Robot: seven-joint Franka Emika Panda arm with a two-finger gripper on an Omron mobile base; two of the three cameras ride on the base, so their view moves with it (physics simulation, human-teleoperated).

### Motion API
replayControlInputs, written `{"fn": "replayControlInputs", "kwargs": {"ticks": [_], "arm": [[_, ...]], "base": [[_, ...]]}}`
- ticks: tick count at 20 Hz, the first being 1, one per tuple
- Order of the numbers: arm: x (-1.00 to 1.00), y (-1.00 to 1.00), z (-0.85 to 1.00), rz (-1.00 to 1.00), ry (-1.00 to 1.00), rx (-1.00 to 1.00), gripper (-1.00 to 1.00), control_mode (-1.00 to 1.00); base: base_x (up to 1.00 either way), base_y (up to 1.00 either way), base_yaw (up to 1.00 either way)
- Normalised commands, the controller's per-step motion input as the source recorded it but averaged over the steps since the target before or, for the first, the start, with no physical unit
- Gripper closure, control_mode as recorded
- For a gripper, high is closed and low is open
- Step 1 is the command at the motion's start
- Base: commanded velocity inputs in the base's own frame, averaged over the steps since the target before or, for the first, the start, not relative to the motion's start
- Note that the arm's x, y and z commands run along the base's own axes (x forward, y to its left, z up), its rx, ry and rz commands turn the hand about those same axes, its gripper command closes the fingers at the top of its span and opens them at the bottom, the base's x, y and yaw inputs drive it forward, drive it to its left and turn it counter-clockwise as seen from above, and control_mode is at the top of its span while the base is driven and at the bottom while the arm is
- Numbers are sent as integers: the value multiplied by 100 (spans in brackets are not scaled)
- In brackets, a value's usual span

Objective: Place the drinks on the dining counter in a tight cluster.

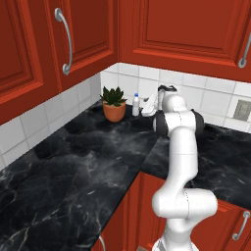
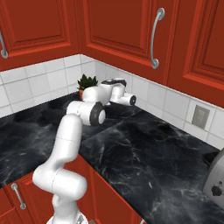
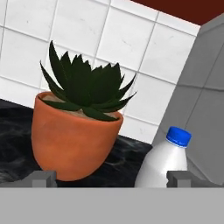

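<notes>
A small pale bottle with a blue cap [image 1: 136, 104] stands on the black worktop in the tiled corner, right of a potted plant. My gripper [image 1: 146, 106] hovers just right of it, level with it and pointing at the corner. In the hand view the bottle [image 3: 162, 161] sits low and right, against the right fingertip [image 3: 179, 177], while the gripper [image 3: 111, 179] stands open with nothing between its fingers. The dining counter is out of view.
A succulent in a terracotta pot [image 1: 113, 104] [image 3: 75, 133] stands close left of the bottle. The L-shaped black worktop [image 1: 73, 162] is backed by white tiles, with red cupboards above. A wall socket [image 2: 200, 116] and a toaster [image 2: 216, 183] are to the right.
</notes>
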Motion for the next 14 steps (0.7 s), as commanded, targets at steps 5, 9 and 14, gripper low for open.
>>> {"fn": "replayControlInputs", "kwargs": {"ticks": [5,9,14], "arm": [[20,0,-7,1,0,0,-100,-100],[21,0,-6,1,0,0,-100,-100],[22,-1,-8,1,0,0,-100,-100]], "base": [[0,0,0],[0,0,0],[0,0,0]]}}
